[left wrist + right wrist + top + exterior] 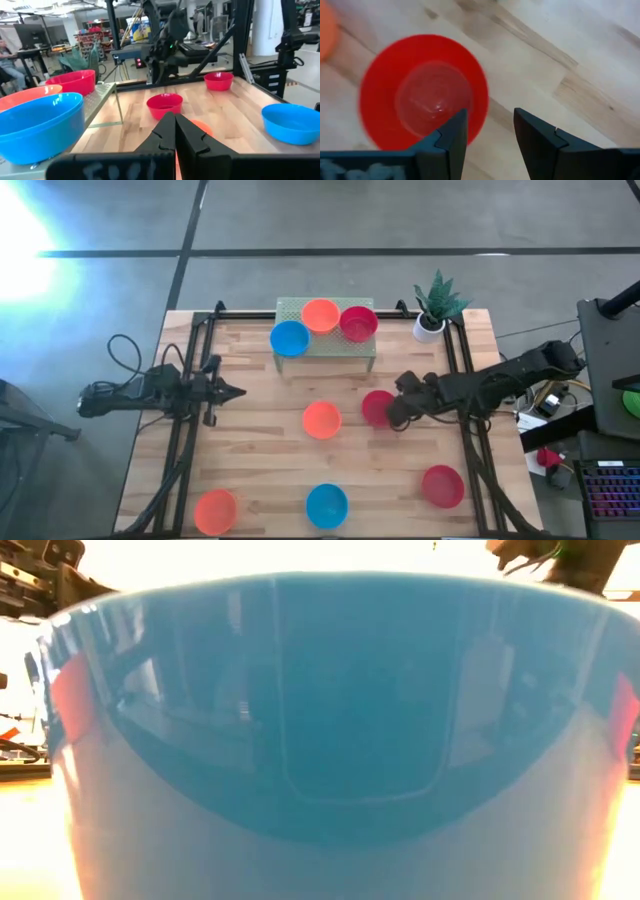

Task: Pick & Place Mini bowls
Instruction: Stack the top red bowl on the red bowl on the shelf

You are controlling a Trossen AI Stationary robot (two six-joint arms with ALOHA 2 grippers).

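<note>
Beside the red bowl, right gripper jaws released, rim under one jaw

We see two dark, jointed arms; black cable loops off the left arm; the right fingers are angular black wedges.

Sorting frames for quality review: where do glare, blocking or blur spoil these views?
High view: white glare at the top-left corner. Low view: a blue bowl fills the frame, with washed-out brightness above its rim. Right wrist view: the red bowl looks soft-edged. Left wrist view: reasonably clear.
</note>
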